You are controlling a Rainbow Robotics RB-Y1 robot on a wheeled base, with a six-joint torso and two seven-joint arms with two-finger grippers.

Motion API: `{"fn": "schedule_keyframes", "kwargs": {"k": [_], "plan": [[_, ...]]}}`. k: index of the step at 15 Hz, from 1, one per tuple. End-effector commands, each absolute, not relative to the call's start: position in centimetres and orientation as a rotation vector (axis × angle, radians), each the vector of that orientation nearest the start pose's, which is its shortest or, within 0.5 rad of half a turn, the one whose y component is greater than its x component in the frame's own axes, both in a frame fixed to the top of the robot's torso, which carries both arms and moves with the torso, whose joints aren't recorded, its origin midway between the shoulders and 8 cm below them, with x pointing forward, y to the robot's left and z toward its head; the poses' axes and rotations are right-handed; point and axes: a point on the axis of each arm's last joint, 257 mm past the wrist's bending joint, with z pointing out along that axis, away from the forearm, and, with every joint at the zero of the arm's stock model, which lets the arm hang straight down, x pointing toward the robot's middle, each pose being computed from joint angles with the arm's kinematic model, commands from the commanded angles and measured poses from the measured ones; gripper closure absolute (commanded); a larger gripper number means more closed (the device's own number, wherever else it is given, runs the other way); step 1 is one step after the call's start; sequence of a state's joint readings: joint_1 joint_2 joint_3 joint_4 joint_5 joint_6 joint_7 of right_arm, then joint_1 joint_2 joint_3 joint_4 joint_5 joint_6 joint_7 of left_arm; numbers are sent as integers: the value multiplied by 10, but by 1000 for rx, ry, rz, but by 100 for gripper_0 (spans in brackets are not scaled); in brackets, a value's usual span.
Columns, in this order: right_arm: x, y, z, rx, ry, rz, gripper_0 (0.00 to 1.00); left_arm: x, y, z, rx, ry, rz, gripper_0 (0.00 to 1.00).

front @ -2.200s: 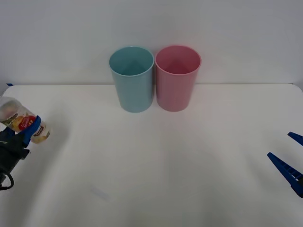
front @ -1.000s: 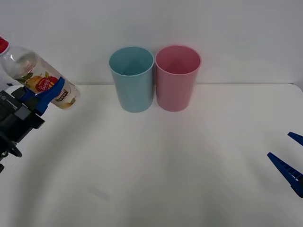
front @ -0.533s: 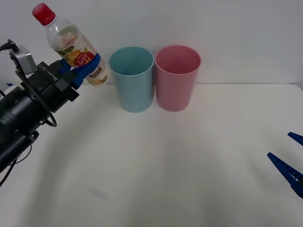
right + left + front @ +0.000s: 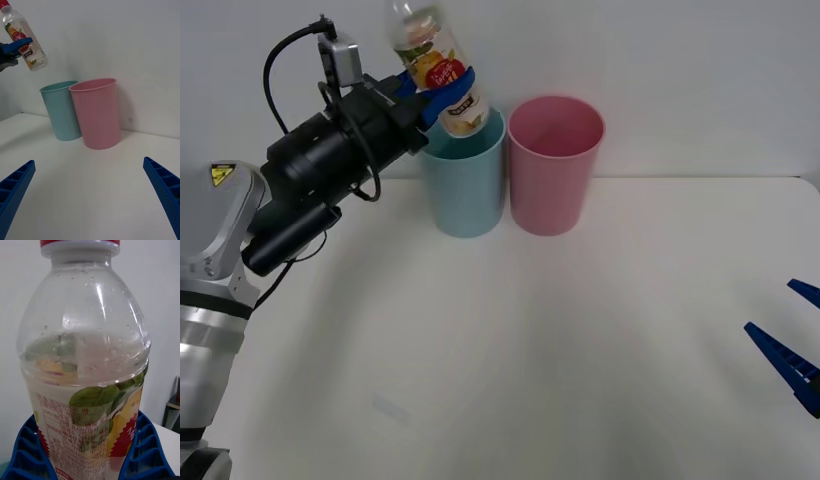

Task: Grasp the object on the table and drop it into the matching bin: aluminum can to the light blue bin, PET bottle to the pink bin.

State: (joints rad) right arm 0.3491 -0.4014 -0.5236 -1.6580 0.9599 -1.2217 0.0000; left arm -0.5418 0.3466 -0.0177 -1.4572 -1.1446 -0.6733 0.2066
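- Clear plastic PET bottle, red cap up, hangs tilted above the light blue bin, gripped at its label by the left gripper, jaws closed on it.
- Pink bin stands touching the blue one; both interiors look empty.
- Right gripper hovers well above the white tabletop, jaws wide apart, holding nothing.

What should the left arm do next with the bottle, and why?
Probably carry it a little further toward the robot's right before letting go. The left claw holds the bottle above the blue bin, but a PET bottle belongs in the pink bin beside it. The right claw waits open at the right.
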Motion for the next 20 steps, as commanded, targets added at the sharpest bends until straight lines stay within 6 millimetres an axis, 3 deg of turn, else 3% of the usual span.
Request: {"fn": "schedule_keyframes", "kwargs": {"k": [1,7,11,16,20], "plan": [[342,-330,-169,-465,1441,567,0,589,46,30,576,1162,-737,100],[342,-330,-169,-465,1441,567,0,637,-12,39,604,1215,-661,100],[342,-330,-169,-465,1441,567,0,657,-49,43,616,1248,-605,100],[342,-330,-169,-465,1441,567,0,655,-83,46,670,1240,-545,100],[342,-330,-169,-465,1441,567,0,655,-86,44,665,1244,-532,100]]}}
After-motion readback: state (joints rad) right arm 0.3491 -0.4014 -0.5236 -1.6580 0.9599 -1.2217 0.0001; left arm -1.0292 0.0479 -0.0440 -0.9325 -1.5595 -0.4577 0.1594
